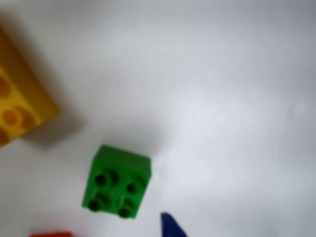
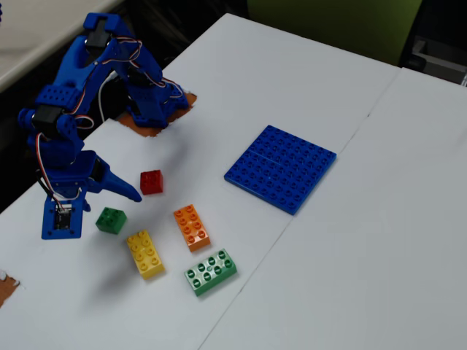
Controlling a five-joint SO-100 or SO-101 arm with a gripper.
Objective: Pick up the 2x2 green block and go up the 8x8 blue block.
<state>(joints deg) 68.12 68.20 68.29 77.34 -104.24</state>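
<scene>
The 2x2 green block (image 2: 111, 219) lies on the white table, studs up, left of the other bricks. It also shows in the wrist view (image 1: 118, 181), low and left of centre. My gripper (image 2: 98, 211) hovers just above and left of it, open and empty, with its jaws spread wide. One blue fingertip (image 1: 171, 226) shows at the bottom edge of the wrist view, right of the block and apart from it. The 8x8 blue block (image 2: 281, 168) lies flat far to the right in the fixed view, out of the wrist view.
A red brick (image 2: 151, 181) sits behind the green block. A yellow brick (image 2: 146, 254), an orange brick (image 2: 192, 227) and a longer light-green brick (image 2: 210, 272) lie to its right. The arm's base (image 2: 149, 102) stands at the back left. The table's left edge is near.
</scene>
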